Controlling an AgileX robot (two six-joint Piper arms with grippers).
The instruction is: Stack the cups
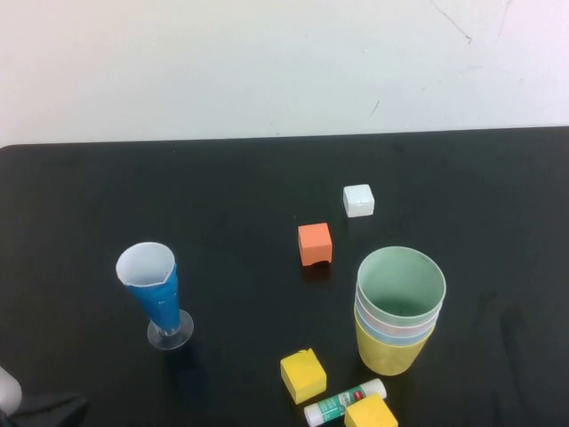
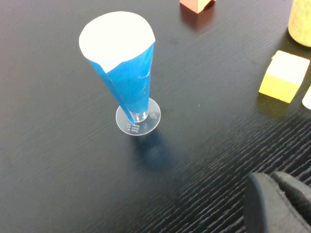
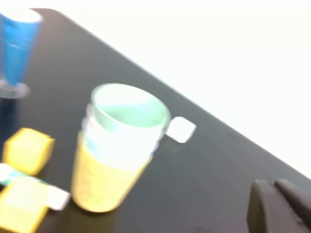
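The cups stand nested in one upright stack point(image 1: 399, 311) at the right front of the black table: yellow at the bottom, then light blue and pink rims, and pale green on top. The stack also shows in the right wrist view point(image 3: 114, 150), and its yellow wall shows at a corner of the left wrist view point(image 2: 301, 22). My left gripper point(image 2: 273, 175) is shut and empty, high over the table near its front left corner. My right gripper point(image 3: 273, 183) is shut and empty, off to the right of the stack, out of the high view.
A tall blue-and-white conical cup point(image 1: 158, 298) on a clear foot stands front left. An orange block point(image 1: 315, 244) and a white block point(image 1: 358, 200) lie behind the stack. Two yellow blocks point(image 1: 303, 374) point(image 1: 370, 414) and a glue stick point(image 1: 345, 401) lie in front.
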